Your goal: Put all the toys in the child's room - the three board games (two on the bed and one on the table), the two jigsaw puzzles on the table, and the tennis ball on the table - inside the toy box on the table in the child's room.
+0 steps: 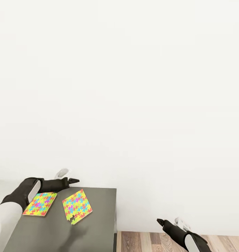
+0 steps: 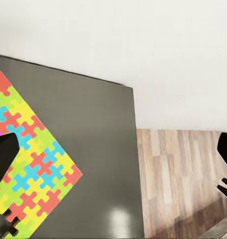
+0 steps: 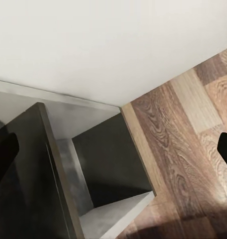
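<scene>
Two thin, flat, multicoloured jigsaw-pattern squares (image 1: 40,203) (image 1: 76,206) lie side by side on the matte dark-grey desk wing (image 1: 98,224). Left black gripper (image 1: 71,181) hovers just behind them, fingers apart. Right black gripper (image 1: 161,222) hangs over wood-plank floor (image 1: 151,241), well clear, fingers apart.

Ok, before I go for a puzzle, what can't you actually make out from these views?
- Left gripper, head view: seen side-on, jaw state unclear.
- Right gripper, head view: low in frame, jaw state unclear.
- Left jigsaw puzzle: far corner covered by the left arm.
- Dark table wing: cut off by the bottom edge.
</scene>
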{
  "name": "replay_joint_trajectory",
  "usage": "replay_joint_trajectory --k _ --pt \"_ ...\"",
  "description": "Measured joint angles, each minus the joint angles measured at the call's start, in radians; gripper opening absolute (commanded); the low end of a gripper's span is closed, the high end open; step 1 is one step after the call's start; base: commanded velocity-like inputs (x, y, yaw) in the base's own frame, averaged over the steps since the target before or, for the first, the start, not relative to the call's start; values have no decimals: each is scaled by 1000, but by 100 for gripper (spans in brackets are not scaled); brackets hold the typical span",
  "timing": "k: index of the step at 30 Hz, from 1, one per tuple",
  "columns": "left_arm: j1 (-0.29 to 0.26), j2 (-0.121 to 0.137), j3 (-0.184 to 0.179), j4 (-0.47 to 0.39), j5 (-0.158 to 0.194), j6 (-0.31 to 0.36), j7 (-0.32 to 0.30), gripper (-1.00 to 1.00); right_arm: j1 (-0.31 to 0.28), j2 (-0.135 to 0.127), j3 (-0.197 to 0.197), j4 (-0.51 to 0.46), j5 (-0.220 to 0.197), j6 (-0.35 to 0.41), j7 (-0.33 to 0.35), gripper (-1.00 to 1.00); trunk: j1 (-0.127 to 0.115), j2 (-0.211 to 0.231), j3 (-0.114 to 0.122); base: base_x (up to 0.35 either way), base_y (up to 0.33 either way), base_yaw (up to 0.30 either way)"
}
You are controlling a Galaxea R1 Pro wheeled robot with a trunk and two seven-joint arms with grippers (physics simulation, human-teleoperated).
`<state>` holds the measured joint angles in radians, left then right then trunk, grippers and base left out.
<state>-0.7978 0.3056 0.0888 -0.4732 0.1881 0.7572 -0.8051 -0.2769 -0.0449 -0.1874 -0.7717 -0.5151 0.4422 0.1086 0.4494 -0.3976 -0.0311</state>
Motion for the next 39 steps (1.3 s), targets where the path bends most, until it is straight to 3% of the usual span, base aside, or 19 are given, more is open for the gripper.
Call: replay_joint_trajectory --k 4,9,14,24,33,39 --pt "-1 -47 0 1 1 -62 190 100 0 0 1 2 1 -2 0 100 0 0 0 0 0 0" --pt "-2 -77 1 3 6 -98 355 100 0 0 2 3 1 -3 0 100 0 0 0 0 0 0" --pt "-3 -90 3 4 6 -130 400 100 0 0 4 3 3 -3 0 100 0 0 0 0 0 0" --pt "-8 -92 3 3 6 -157 415 100 0 0 4 3 6 -4 -1 100 0 0 -1 0 0 0" --pt "-11 -94 2 5 1 -215 515 100 0 1 5 4 5 -4 -4 100 0 0 -14 0 0 0" --pt "-11 -95 -1 5 0 -224 538 100 0 0 5 5 5 -4 -3 100 0 0 -23 0 0 0"
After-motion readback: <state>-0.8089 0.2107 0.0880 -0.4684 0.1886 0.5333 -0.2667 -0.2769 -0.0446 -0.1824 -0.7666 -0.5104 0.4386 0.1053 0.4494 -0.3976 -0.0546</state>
